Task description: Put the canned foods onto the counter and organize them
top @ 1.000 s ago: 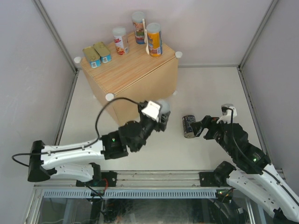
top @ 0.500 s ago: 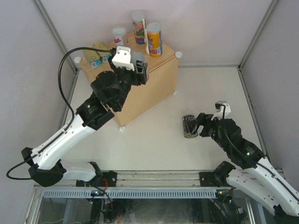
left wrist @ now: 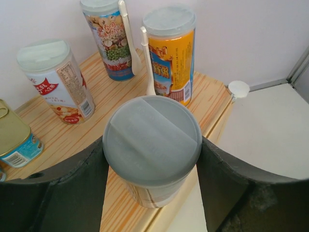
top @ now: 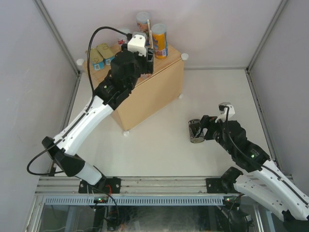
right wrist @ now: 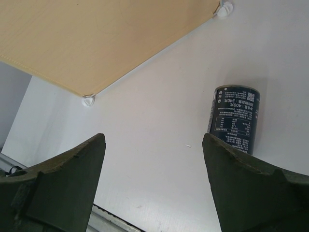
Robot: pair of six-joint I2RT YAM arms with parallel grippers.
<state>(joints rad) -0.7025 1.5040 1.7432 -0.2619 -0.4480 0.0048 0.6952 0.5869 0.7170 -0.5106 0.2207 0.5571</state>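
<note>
My left gripper (left wrist: 152, 159) is shut on a tall grey-lidded can (left wrist: 152, 140) and holds it upright over the right edge of the light-wood counter (left wrist: 91, 130). On the counter stand an orange can (left wrist: 170, 53), a blue-labelled can (left wrist: 108, 38) and a red-white can (left wrist: 55, 79). Two flat gold-topped tins (top: 100, 56) lie at its left. In the top view the left gripper (top: 145, 57) covers the held can. A short dark can (right wrist: 234, 118) lies on the white floor (top: 195, 131). My right gripper (right wrist: 153, 140) is open, and its right finger is next to that can.
White plastic spoons (left wrist: 147, 63) are fixed to the orange and blue-labelled cans. A white round knob (left wrist: 238, 88) marks the counter's right corner, and others (right wrist: 87, 100) sit at its foot. The counter's side wall (top: 154, 92) faces the right arm. Grey walls close in the cell.
My left arm has swung up from the floor with the tall can and now holds it over the counter top. The right gripper has shifted slightly by the dark can, which has stayed in place.
</note>
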